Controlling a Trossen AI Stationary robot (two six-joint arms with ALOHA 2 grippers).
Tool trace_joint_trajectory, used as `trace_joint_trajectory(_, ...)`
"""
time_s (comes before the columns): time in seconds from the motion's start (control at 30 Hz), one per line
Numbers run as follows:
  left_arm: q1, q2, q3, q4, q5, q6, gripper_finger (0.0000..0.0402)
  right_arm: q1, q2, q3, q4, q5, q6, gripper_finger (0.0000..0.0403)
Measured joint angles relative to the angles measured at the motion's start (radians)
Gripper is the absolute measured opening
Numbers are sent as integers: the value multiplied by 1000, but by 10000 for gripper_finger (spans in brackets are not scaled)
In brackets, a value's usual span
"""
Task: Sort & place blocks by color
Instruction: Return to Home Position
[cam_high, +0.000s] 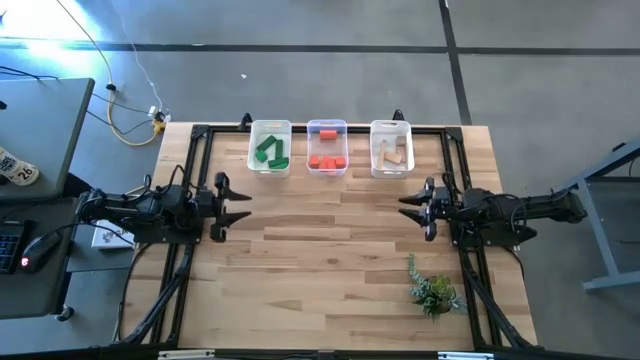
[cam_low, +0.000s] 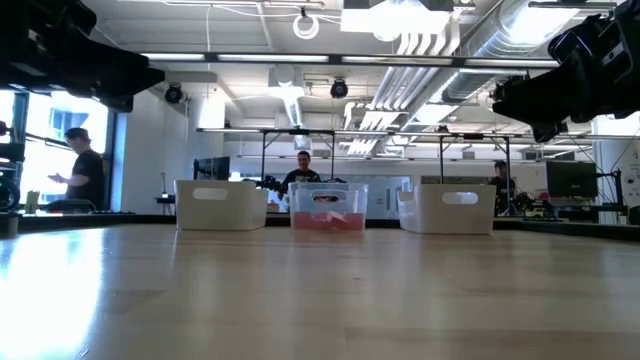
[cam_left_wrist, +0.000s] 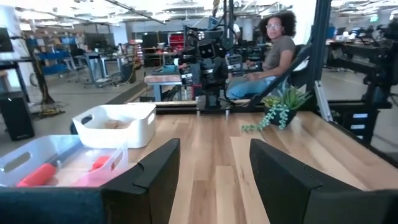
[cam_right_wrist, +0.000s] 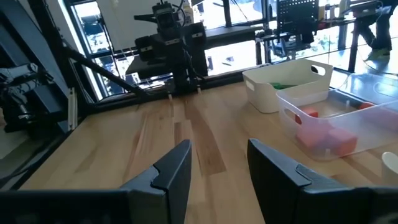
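The blocks lie sorted in three bins along the table's far edge. Green blocks fill the left white bin, red blocks the middle clear bin, and pale wooden blocks the right white bin. My left gripper hovers open over the table's left side, pointing toward the right. My right gripper hovers open over the right side, pointing toward the left. In the left wrist view the red blocks show inside the clear bin; in the right wrist view the red blocks and a green block show.
A small artificial plant lies on the table near its right front corner. A black frame borders the table on its left, far and right sides. The bins stand in a row at the far edge. A seated person shows beyond the table.
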Motion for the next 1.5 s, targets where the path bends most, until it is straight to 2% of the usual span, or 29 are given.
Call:
trace_joint_trajectory(0.17,0,0,0,-1,4,-75,184,0,0,0,0,4,33,142)
trace_joint_trajectory(0.43,0,0,0,-2,5,-76,184,0,0,0,0,4,-52,142)
trace_joint_trajectory(0.7,0,0,0,-2,5,-77,184,0,0,0,-1,4,-2,142)
trace_joint_trajectory(1.5,0,0,0,-2,5,-77,184,0,0,0,-1,4,-1,142)
